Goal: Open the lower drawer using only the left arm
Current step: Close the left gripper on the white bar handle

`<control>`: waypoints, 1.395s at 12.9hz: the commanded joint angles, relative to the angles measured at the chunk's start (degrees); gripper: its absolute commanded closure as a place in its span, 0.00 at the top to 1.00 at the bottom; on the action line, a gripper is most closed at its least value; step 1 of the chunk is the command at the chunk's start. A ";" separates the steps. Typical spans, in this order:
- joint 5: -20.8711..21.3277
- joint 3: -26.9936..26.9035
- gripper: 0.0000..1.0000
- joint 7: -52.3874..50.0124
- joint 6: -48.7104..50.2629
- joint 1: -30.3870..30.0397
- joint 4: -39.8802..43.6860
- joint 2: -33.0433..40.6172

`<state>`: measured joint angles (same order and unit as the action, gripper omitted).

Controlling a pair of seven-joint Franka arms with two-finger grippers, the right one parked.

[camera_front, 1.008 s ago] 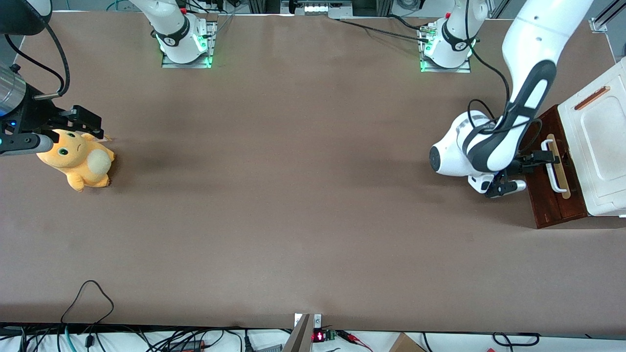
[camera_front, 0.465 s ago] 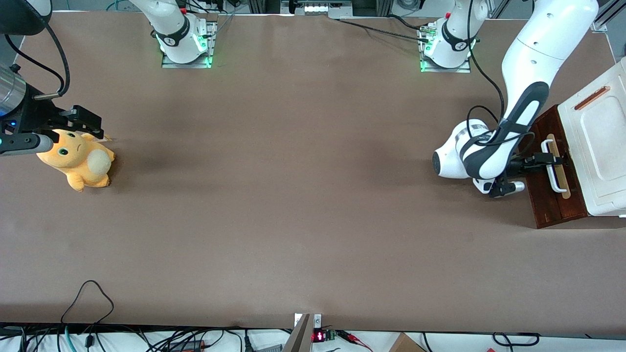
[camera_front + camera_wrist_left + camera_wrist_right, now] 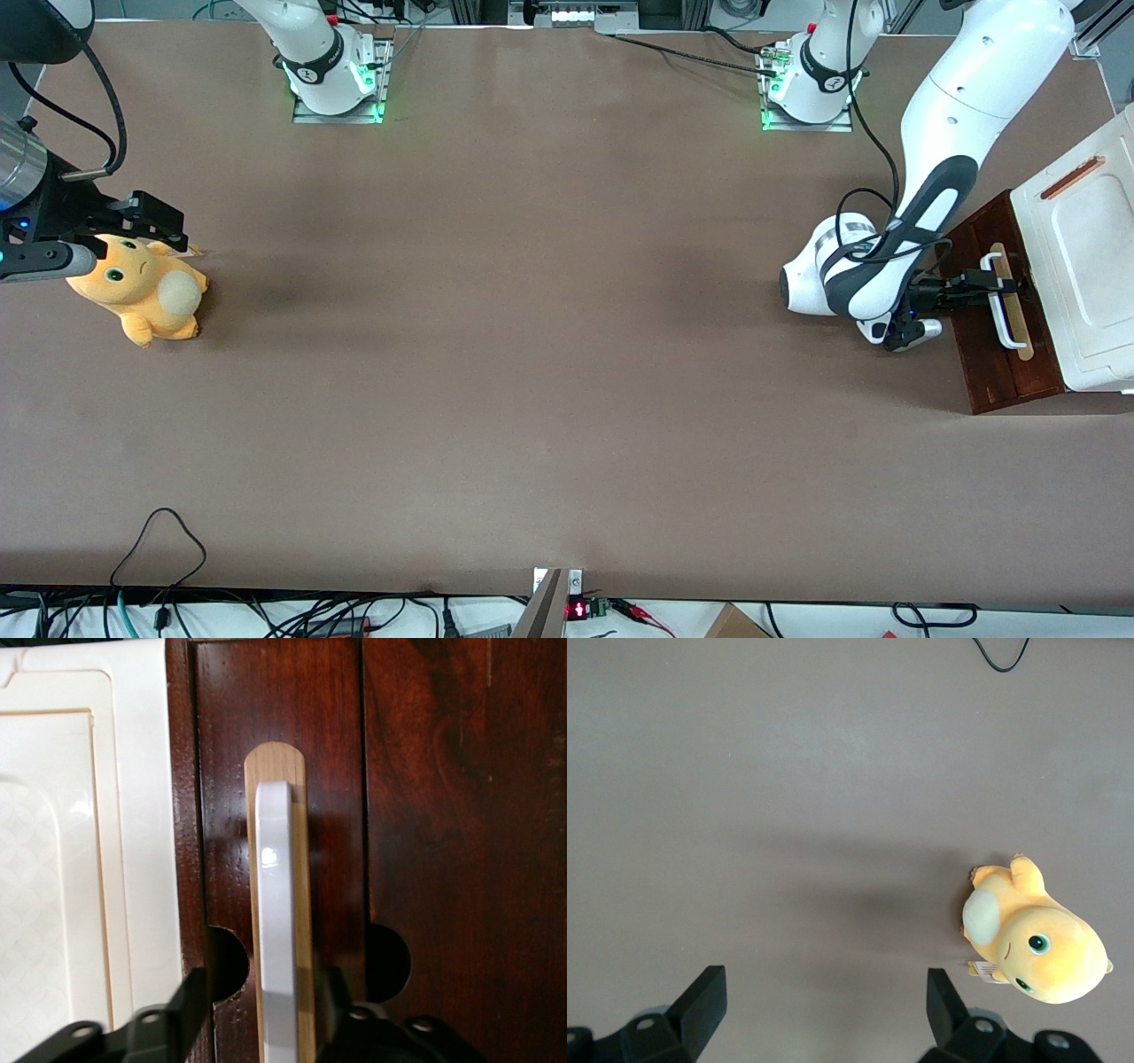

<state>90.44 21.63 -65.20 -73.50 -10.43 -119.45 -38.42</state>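
Pincer (image 3: pixel 997 285) (image 3: pixel 261 988) of the glossy white jointed left arm (image 3: pixel 957 80) sits at mid-height in the front view, toward the working arm's end of the brown table (image 3: pixel 532 354). It is level with the white loop handle (image 3: pixel 1003 310) (image 3: pixel 273 904) and pointing at the cabinet. Its jaws stand apart and grip nothing. In the wrist view the two black fingers (image 3: pixel 190 997) flank the handle, one on each side, and a strip of dark wood shows between the handle and the finger nearer the white top. Whether the other finger touches the pale wood strip (image 3: pixel 276 762) under the handle cannot be told.

The shallow lower drawer with its dark reddish-brown wood front (image 3: pixel 983 354) (image 3: pixel 221 771) carries that strip and handle. It lies just beside the cabinet's white moulded top (image 3: pixel 1085 257) (image 3: pixel 89 859). A second dark wood panel (image 3: pixel 461 815) adjoins it along a thin seam. A dark half-round notch (image 3: pixel 226 957) is cut at each long edge of the drawer front, close to the fingertips.

A black cable (image 3: pixel 873 133) trails from the arm's base down to its wrist.

Well apart, at the parked arm's end of the table and also at mid-height in the front view, lies an orange plush toy with a cream belly (image 3: pixel 142 288) (image 3: pixel 1036 935).
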 commanded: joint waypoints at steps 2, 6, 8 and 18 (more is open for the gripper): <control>3.67 0.87 0.50 -1.15 1.34 -1.87 -0.17 -0.96; 5.52 0.61 0.43 -0.98 1.34 -1.96 0.18 -1.83; 5.97 0.52 0.36 -0.89 1.26 -1.96 0.18 -2.10; 6.94 0.52 0.06 -0.80 1.34 -2.14 0.09 -2.01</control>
<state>95.73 21.63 -65.97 -72.98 -11.87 -119.46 -40.23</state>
